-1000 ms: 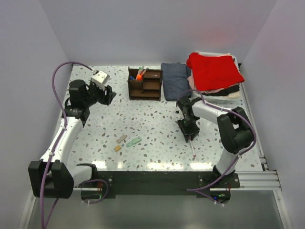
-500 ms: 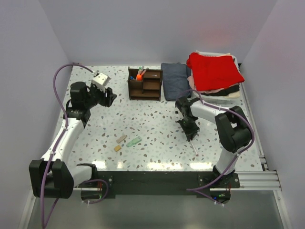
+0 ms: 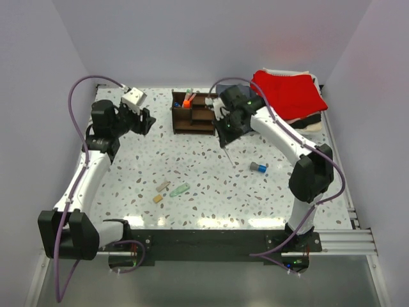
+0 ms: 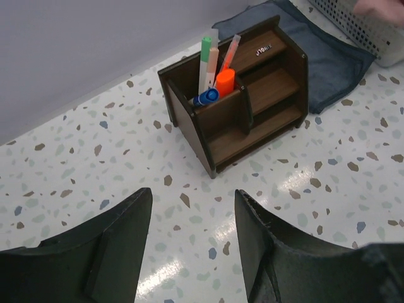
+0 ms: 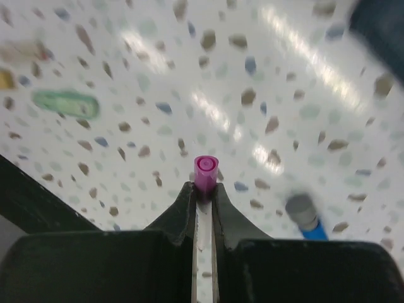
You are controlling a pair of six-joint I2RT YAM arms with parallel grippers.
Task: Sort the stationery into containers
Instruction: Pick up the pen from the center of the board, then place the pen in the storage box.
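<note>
White lettering on the organizer (image 4: pixel 278 88) top shelf is too small to read. One organizer, upper centre of the top view; its tall left compartment holds five pens and markers. Right fingers (image 5: pixel 180 214) pinch one pink pen (image 5: pixel 206 170) above the tabletop (image 3: pixel 211 173). Loose at centre and lower centre: one blue-capped pen (image 3: pixel 258 167), one green piece (image 3: pixel 179 190), two tan blocks (image 3: pixel 163 187). Left fingers (image 4: pixel 107 252) are spread, holding nothing.

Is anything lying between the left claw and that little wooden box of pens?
No. The left wrist view shows only bare speckled tabletop between the open left gripper and the wooden organizer; the top view agrees.
</note>
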